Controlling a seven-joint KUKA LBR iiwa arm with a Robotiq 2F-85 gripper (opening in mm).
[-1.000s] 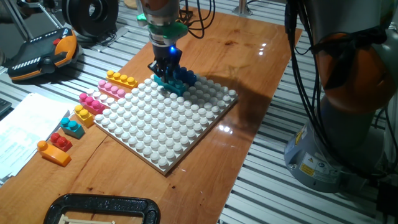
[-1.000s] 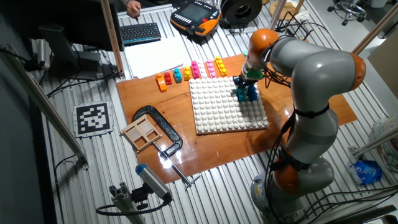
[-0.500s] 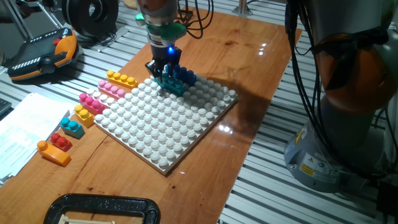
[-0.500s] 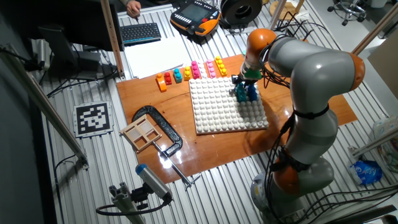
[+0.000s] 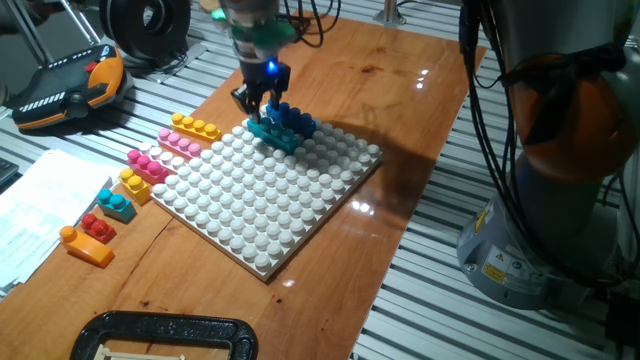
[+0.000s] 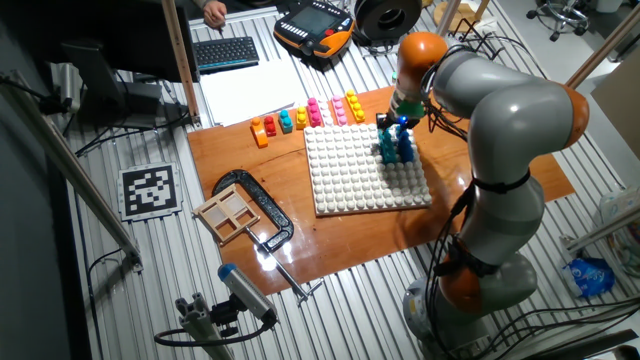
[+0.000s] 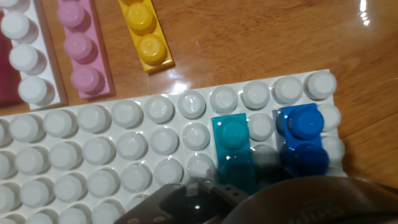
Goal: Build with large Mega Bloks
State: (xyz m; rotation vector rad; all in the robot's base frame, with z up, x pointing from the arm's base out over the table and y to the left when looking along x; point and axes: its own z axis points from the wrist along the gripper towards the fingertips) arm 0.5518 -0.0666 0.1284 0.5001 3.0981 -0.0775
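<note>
Mega Bloks in teal (image 7: 234,152) and dark blue (image 7: 303,138) sit side by side pressed onto the baseplate (image 5: 262,190) corner; my jaws hover empty above them (spare bricks (image 5: 194,127) wait on the worktop (image 5: 400,80)).

A robotics lab: a slatted aluminium desk (image 6: 150,290), a teach pendant (image 6: 315,22), a printed calibration marker (image 6: 149,190), and loose cables (image 5: 500,130).

The arm reaches in from above, its wrist pointing straight down over the far edge of the surface. The claw (image 5: 258,100) hangs with its fingers partly open, nothing between them; a blue light glows on its body.
</note>
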